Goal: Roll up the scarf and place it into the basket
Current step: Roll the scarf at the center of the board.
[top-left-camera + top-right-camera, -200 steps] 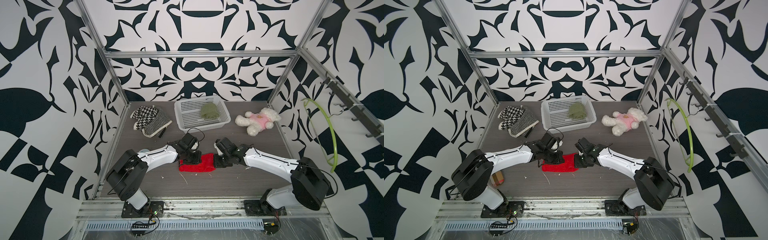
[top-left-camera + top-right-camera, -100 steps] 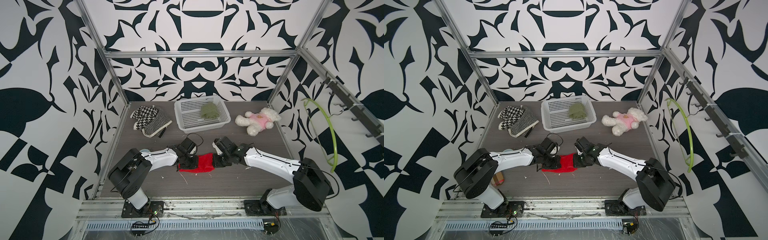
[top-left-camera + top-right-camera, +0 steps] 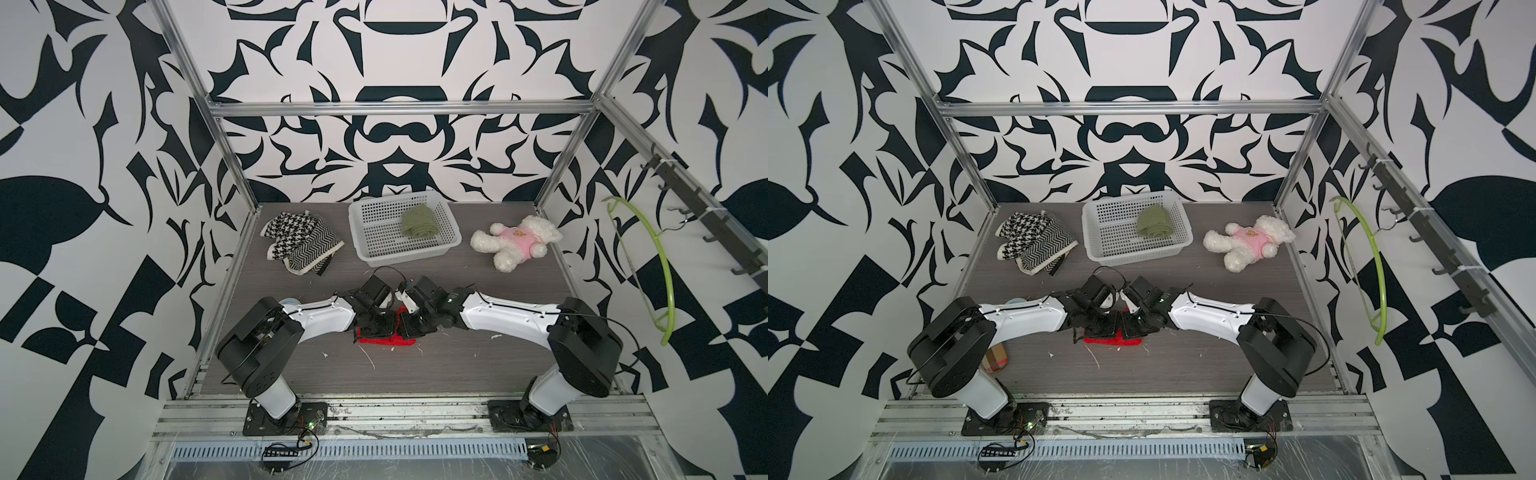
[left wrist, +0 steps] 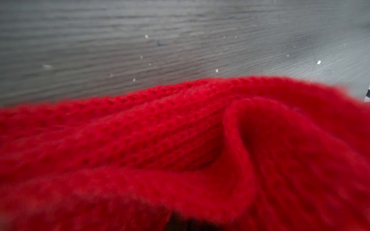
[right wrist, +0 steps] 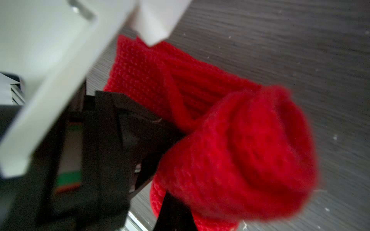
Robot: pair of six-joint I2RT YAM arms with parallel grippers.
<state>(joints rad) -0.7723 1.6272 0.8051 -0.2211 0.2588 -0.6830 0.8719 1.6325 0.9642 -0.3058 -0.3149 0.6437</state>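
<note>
The left end effector (image 3: 376, 328) and right end effector (image 3: 409, 329) are each pressed together pinching the partly rolled red scarf (image 3: 388, 341), which lies on the surface (image 3: 457, 361), well apart from the basket (image 3: 452, 232) behind.

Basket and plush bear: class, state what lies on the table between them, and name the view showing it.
Nothing: the stretch between the basket and the plush bear is bare dark table, shown in both top views.
</note>
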